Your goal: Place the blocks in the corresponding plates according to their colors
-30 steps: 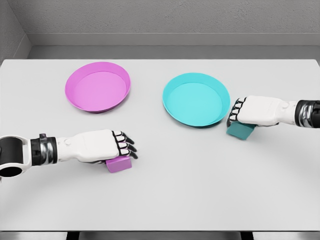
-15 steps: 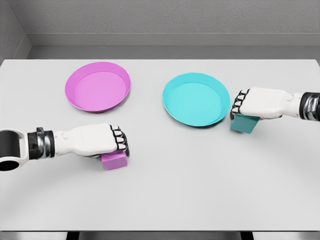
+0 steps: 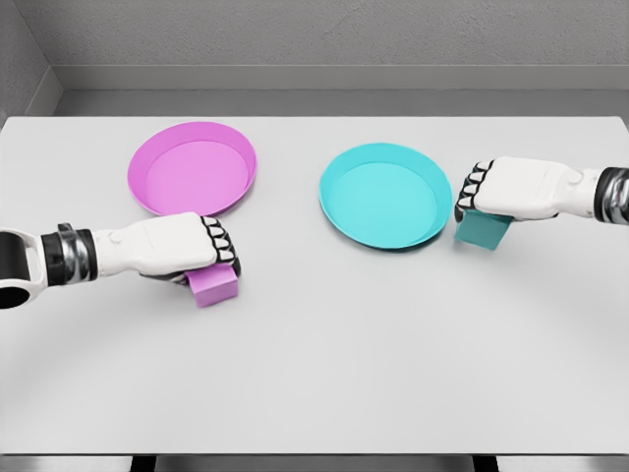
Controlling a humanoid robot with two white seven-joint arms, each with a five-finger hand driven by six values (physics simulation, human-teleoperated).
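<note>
Blocks: both up off tabletop | your left hand [image 3: 192, 254] clasps pink block [image 3: 214, 285], plate at 12 | right hand [image 3: 503, 192] clasps teal block [image 3: 482, 231], plate at 9

My left hand [image 3: 187, 246] is gripping the pink block [image 3: 214, 285] just near of the pink plate [image 3: 192, 170]. My right hand [image 3: 511, 187] is gripping the teal block [image 3: 482, 231] just right of the teal plate [image 3: 385, 195] on the white table [image 3: 324, 364].
</note>
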